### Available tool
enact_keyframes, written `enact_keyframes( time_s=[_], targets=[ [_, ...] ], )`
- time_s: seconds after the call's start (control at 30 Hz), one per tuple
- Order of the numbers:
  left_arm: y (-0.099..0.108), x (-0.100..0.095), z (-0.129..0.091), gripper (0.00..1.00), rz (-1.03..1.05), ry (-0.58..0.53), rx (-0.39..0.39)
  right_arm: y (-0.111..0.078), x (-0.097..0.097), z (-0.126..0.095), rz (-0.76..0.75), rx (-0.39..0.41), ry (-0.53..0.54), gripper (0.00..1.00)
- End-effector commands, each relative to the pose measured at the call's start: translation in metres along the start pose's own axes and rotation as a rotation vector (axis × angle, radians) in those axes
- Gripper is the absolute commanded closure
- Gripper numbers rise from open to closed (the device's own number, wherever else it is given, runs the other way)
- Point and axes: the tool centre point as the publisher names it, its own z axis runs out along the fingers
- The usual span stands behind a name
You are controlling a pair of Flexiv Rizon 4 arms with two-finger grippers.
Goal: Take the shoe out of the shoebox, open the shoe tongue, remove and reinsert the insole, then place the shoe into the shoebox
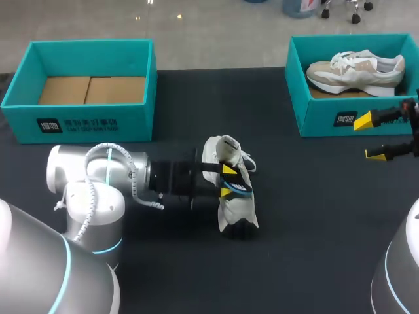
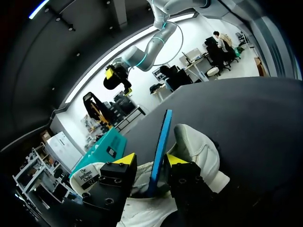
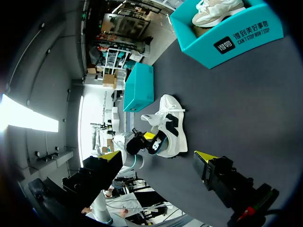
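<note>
A white shoe [image 1: 232, 196] stands upright in the middle of the black table. My left gripper [image 1: 228, 181] comes in from the left and sits at the shoe's opening. In the left wrist view a blue insole [image 2: 161, 142] sticks up on edge out of the shoe [image 2: 201, 151], between the gripper's [image 2: 150, 159] fingers. The insole lies close against one finger, and a gap shows to the other, so the jaws stand open. My right gripper [image 1: 368, 138] hangs wide open at the table's right edge, far from the shoe [image 3: 173, 127], with nothing in it.
An open teal shoebox [image 1: 78, 124] with a bare cardboard floor stands at the back left. A second teal box [image 1: 327, 118] at the back right holds a beige shoe [image 1: 357, 69], just behind my right gripper.
</note>
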Motion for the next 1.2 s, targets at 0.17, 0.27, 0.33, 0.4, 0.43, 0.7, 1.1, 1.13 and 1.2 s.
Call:
enact_keyframes(
  time_s=[0.17, 0.27, 0.33, 0.4, 0.43, 0.7, 1.1, 1.13, 1.2],
  targets=[
    [-0.009, 0.005, -0.011, 0.82, 0.005, 0.007, -0.004, -0.001, 0.0, 0.0, 0.001, -0.001, -0.003, 0.0],
    [-0.004, 0.006, -0.006, 1.0, -0.007, 0.018, -0.006, -0.001, 0.0, 0.0, 0.001, -0.001, -0.003, 0.0],
    [-0.001, 0.007, -0.003, 1.0, -0.009, 0.027, -0.007, -0.001, 0.0, 0.0, 0.001, -0.001, -0.003, 0.0],
    [0.003, 0.007, 0.0, 1.0, -0.01, 0.031, -0.008, -0.001, 0.0, 0.0, 0.001, -0.001, -0.003, 0.0],
    [0.005, 0.007, 0.002, 1.0, -0.009, 0.033, -0.009, -0.001, 0.0, 0.0, 0.001, -0.001, -0.003, 0.0],
    [0.022, 0.005, 0.006, 1.0, -0.007, 0.049, -0.045, -0.001, 0.0, 0.0, 0.001, -0.001, -0.003, 0.0],
    [-0.004, 0.007, -0.009, 0.67, 0.017, 0.03, -0.027, -0.001, 0.0, 0.0, 0.001, -0.001, -0.003, 0.0],
    [-0.004, 0.008, -0.01, 0.67, 0.017, 0.03, -0.027, -0.001, 0.0, 0.0, 0.001, -0.001, -0.003, 0.0],
    [-0.006, 0.009, -0.012, 0.7, 0.019, 0.029, -0.028, -0.001, 0.0, 0.0, 0.001, -0.001, -0.003, 0.0]
  ],
)
